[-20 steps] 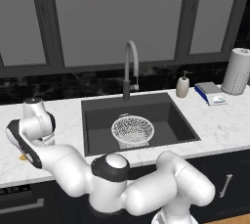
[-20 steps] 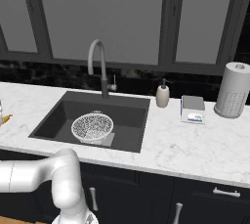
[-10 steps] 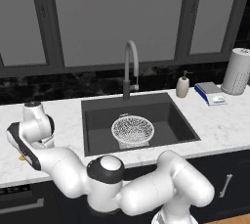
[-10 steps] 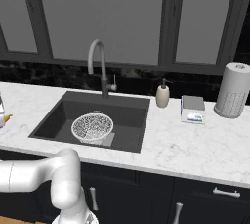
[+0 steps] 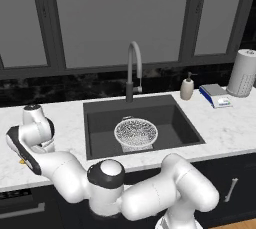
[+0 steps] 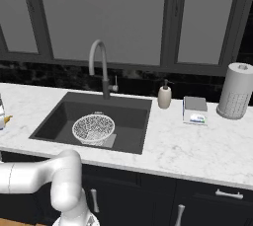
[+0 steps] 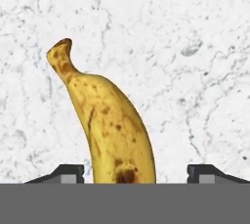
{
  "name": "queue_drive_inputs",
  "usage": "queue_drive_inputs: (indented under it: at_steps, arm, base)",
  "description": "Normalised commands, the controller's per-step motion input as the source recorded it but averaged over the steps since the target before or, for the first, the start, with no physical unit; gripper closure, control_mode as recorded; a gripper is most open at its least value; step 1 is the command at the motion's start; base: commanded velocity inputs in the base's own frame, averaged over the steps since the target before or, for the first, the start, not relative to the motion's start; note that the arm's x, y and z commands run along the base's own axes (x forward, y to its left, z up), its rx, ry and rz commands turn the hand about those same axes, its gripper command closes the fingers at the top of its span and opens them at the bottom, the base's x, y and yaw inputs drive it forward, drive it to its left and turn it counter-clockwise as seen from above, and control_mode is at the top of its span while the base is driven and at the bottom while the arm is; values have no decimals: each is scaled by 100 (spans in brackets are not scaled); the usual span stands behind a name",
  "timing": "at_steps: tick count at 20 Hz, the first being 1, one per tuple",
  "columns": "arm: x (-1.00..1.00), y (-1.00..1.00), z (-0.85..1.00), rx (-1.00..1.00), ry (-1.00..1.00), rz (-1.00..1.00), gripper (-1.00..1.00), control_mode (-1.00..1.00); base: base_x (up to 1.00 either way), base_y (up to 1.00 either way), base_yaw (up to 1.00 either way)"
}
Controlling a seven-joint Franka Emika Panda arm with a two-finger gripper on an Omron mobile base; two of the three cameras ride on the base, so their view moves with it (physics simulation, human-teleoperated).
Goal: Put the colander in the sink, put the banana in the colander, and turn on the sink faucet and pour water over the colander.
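Observation:
A yellow banana [image 7: 110, 125] with brown speckles lies on the white marble counter, its stem pointing away from the hand. My gripper [image 7: 136, 171] is low over it, open, with a dark fingertip on each side of the fruit and a gap on both sides. From the right base view, the banana's tip [image 6: 7, 118] peeks in at the left edge. The white colander [image 5: 135, 133] [image 6: 93, 128] sits upright in the dark sink [image 5: 100, 110] [image 6: 57, 119]. Behind the basin rises the grey gooseneck faucet [image 5: 133, 68] [image 6: 101, 64]. The water is out of view.
A beige soap dispenser [image 5: 187, 87] [image 6: 164, 96], a small scale [image 5: 216, 94] [image 6: 195, 109] and a paper towel roll [image 5: 242, 73] [image 6: 234, 91] stand on the counter right of the sink. My white arm [image 5: 37, 140] arches over the counter left of the sink.
The hand has sunk slightly toward the counter over the banana. The colander and everything else on the counter stay put.

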Motion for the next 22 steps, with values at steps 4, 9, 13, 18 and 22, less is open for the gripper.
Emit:
queue_drive_inputs:
  at_steps: [4,9,13,18,22]
  arm:
    - [0,3,-17,0,0,-1,100,-100]
    - [-4,-1,-1,0,-1,-5,100,-100]
    - [-27,-23,31,0,-13,-8,100,-100]
    - [-37,-69,81,0,-13,-10,100,-100]
    - [-51,-99,92,0,-18,-7,100,-100]
  base:
    - [0,0,0]
    - [0,0,0]
    - [0,0,0]
    - [0,0,0]
    - [0,0,0]
